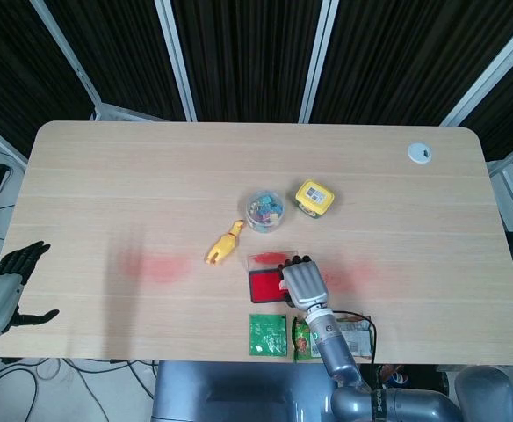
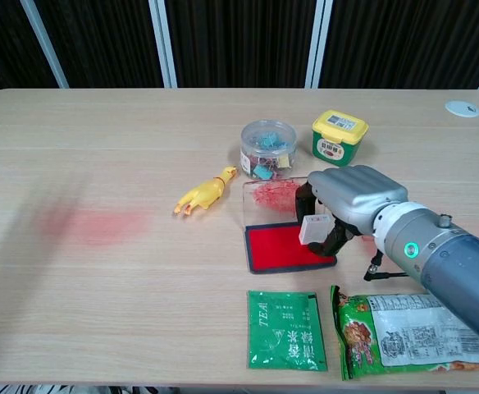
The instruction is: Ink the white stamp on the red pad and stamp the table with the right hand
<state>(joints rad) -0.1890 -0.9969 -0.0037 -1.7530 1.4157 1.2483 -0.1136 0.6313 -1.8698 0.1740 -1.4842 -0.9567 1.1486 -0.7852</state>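
Lying nearest, at the bottom of the chest view, are a green tea packet (image 2: 286,329) and a snack bag (image 2: 412,328). Just above them, the right hand (image 2: 346,205) grips the white stamp (image 2: 314,229) over the right edge of the red pad (image 2: 287,246), held low, probably to pick up ink. Farther up sit a yellow toy chicken (image 2: 202,194), a clip jar (image 2: 267,149) and a yellow tub (image 2: 339,137). The left hand (image 1: 10,286) hangs open at the frame's left edge, out of the way.

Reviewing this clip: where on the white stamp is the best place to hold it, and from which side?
By its upper body, from the right side. The white stamp stands upright over the red pad, face down, so its sides are the free surfaces. The right hand already holds it this way, fingers wrapped from the right side, leaving the bottom face clear for inking.
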